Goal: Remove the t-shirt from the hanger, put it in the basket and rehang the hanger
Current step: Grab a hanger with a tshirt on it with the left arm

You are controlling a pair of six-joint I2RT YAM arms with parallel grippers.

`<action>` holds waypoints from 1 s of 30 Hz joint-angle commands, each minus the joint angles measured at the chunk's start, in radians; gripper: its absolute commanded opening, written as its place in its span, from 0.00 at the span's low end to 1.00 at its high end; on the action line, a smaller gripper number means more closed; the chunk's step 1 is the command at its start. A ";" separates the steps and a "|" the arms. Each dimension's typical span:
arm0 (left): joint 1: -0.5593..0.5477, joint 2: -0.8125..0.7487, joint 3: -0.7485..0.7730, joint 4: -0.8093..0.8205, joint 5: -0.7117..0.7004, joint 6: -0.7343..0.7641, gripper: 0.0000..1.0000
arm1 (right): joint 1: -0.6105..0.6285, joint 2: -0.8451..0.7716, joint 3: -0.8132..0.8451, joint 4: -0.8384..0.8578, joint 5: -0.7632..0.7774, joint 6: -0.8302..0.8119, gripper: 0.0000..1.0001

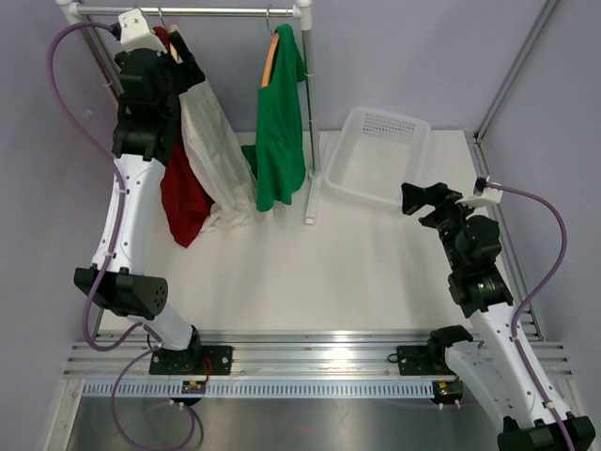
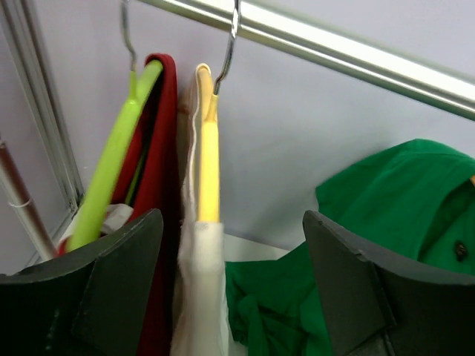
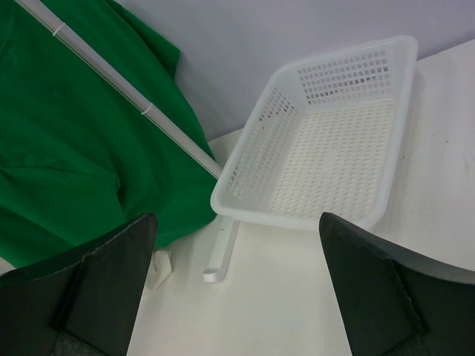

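Three t-shirts hang from the rail (image 1: 225, 11): a red one (image 1: 183, 202) on a green hanger (image 2: 111, 170), a white one (image 1: 221, 150) on a yellow hanger (image 2: 208, 163), and a green one (image 1: 279, 141) on an orange hanger. My left gripper (image 1: 183, 70) is raised at the left end of the rail. In the left wrist view it (image 2: 234, 289) is open, with the white shirt's shoulder (image 2: 200, 297) between its fingers, close to the left finger (image 2: 111, 289). My right gripper (image 1: 424, 199) is open and empty, well above the table beside the basket.
A white perforated basket (image 1: 362, 195) sits at the back right, seen in the right wrist view. The rack's upright post (image 3: 126, 89) and foot (image 3: 223, 248) stand between the green shirt (image 3: 74, 148) and the basket. Walls close the back and sides.
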 commanded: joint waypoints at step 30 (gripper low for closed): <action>-0.059 -0.504 -0.480 0.367 0.234 -0.115 0.99 | 0.002 0.080 0.185 0.020 0.031 0.057 1.00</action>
